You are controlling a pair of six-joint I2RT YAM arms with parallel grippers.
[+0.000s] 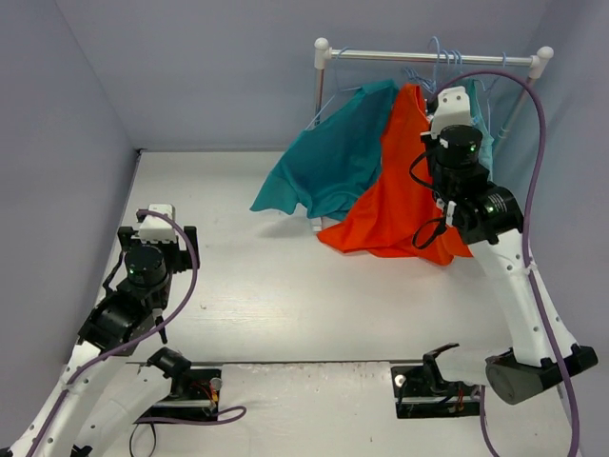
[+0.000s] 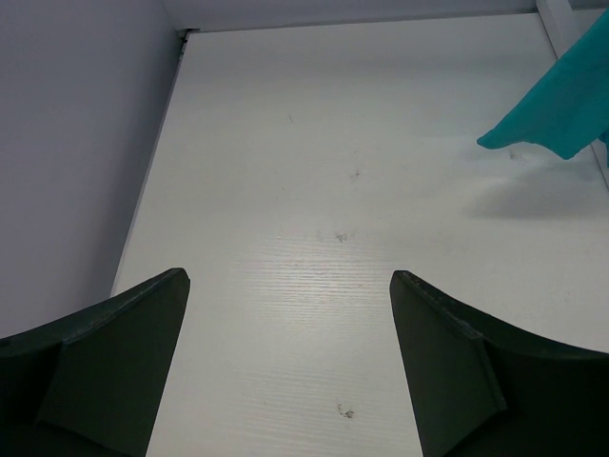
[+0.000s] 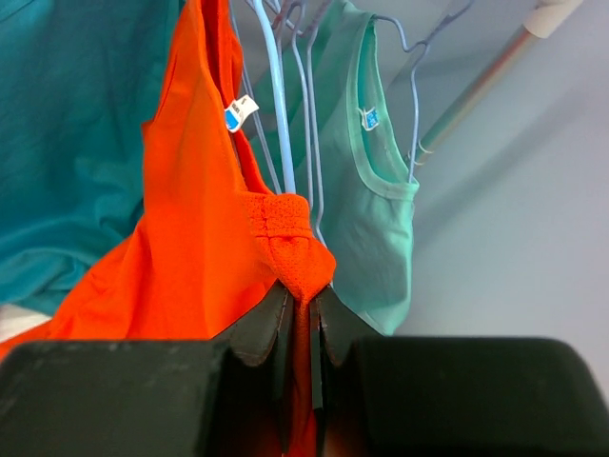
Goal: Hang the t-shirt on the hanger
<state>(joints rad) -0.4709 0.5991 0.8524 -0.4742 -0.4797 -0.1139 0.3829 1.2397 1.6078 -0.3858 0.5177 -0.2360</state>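
Observation:
The orange-red t-shirt (image 1: 400,195) hangs lifted up by the rack, its lower part trailing on the table. My right gripper (image 1: 440,112) is shut on a bunched fold of the t-shirt (image 3: 205,238) near the neck, its white label showing. A pale blue hanger (image 3: 279,105) is held in my right gripper together with the fabric; its hook is over the rail in the top view (image 1: 437,52). I cannot tell whether the hanger is inside the shirt. My left gripper (image 2: 290,286) is open and empty over bare table at the left.
A white rack rail (image 1: 381,57) stands at the back right with several hangers. A teal-blue shirt (image 1: 328,157) drapes from it to the table. A lighter green-teal garment (image 3: 376,190) hangs right of the t-shirt. Grey walls close the left and back.

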